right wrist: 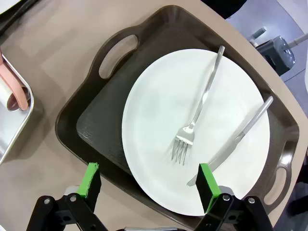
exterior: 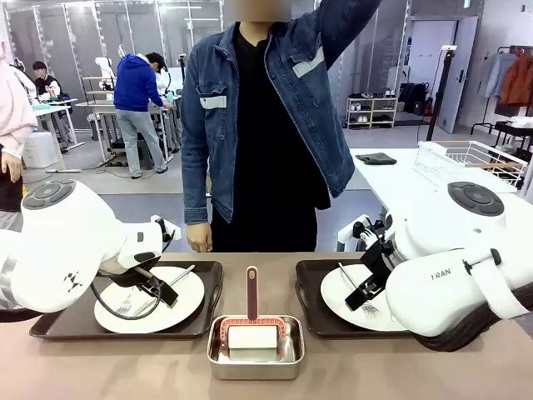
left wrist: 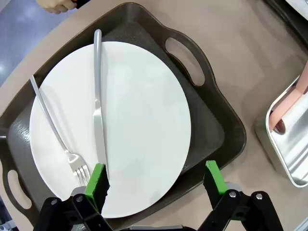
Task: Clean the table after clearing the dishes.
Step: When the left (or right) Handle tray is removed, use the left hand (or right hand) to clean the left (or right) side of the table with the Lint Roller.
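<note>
Left hand (left wrist: pixel 155 178) and right hand (right wrist: pixel 148 179) are hovering, spread apart, over plates (left wrist: pixel 139 120): stiff, slick, breakable, cutlery (left wrist: pixel 98 120) lying loose. Likely safest gripping each tray (left wrist: pixel 209 130) by its handles (left wrist: pixel 201 57), keeping level.

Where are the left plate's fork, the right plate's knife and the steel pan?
fork (left wrist: pixel 76 163): left wrist view, base of tines.
knife (right wrist: pixel 226 147): right wrist view, on the blade.
steel pan (exterior: pixel 250 369): front view, near wall.

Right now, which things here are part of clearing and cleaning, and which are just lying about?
Job: table, left tray, left plate, right tray, right plate, probably the pink-handled roller in its steel pan.
Lying about: wire basket, dark cloth on the white table behind.
</note>
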Tool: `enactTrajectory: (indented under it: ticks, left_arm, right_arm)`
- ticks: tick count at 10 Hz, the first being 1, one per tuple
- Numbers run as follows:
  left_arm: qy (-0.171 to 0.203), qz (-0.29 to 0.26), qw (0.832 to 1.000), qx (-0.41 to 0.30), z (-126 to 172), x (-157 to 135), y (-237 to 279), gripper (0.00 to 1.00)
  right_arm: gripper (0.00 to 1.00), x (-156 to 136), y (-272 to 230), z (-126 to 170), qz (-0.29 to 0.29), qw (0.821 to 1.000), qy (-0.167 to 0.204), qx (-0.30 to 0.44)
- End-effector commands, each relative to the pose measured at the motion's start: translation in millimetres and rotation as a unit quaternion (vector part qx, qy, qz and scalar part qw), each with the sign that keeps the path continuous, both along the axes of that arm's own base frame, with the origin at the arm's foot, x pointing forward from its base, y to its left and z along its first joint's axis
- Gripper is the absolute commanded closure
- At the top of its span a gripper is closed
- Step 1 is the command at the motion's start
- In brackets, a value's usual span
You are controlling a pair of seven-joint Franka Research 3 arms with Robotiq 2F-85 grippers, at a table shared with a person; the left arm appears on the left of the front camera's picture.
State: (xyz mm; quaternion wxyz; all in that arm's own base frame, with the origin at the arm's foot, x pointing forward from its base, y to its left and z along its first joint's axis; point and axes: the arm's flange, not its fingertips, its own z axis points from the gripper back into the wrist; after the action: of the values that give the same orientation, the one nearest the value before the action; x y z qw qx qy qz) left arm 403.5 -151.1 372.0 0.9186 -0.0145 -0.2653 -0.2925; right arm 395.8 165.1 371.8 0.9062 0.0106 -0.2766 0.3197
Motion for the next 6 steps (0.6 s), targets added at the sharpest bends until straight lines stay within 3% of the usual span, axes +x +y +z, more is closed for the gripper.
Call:
enactTrajectory:
  ticks: [1, 6]
  left_arm:
    - [0.0, 0.0, 1.0, 0.0, 0.0, -0.1, -0.2, 0.0]
    - [0.0, 0.0, 1.0, 0.0, 0.0, -0.1, -0.2, 0.0]
  right_arm:
    - [0.0, 0.0, 0.0, 0.0, 0.0, 1.0, 0.0, 0.0]
    - [0.0, 0.0, 0.0, 0.0, 0.0, 1.0, 0.0, 0.0]
